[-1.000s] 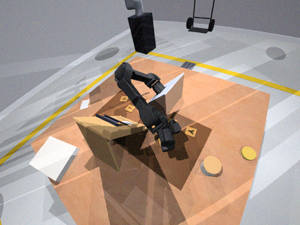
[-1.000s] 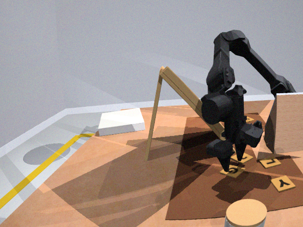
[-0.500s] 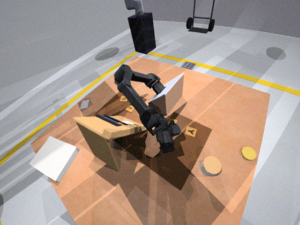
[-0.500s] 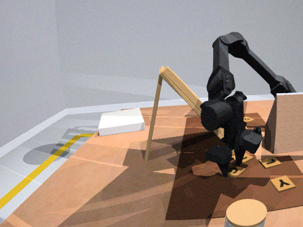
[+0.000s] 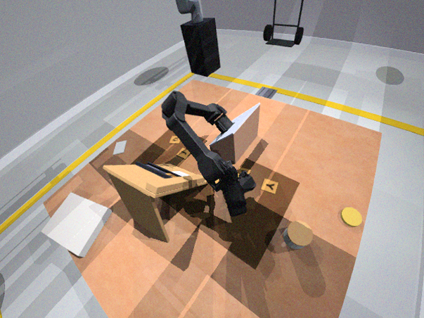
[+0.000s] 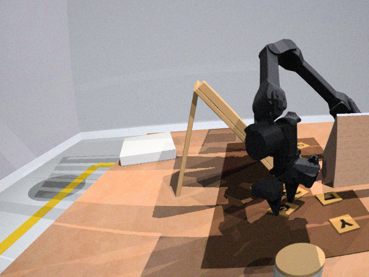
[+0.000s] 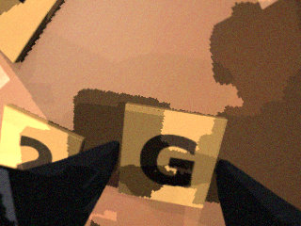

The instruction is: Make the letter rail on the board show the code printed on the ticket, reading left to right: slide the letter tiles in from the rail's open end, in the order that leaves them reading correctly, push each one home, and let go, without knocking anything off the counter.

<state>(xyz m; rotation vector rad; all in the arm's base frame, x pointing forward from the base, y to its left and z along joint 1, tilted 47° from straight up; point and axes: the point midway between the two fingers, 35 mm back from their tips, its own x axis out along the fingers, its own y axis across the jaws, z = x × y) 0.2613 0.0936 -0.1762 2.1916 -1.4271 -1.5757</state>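
The yellow G tile lies flat on the brown counter. My gripper is down over it with one dark finger on each side of the tile, still open and close to its edges. A 2 tile lies just beside it. An L tile and a Y tile lie further out. The slanted wooden board carries the dark letter rail and a white ticket. The arm hides the G tile in the top view.
A wedge block stands behind the tiles. Two more tiles lie behind the board. A white box, a capped can and a yellow disc sit around.
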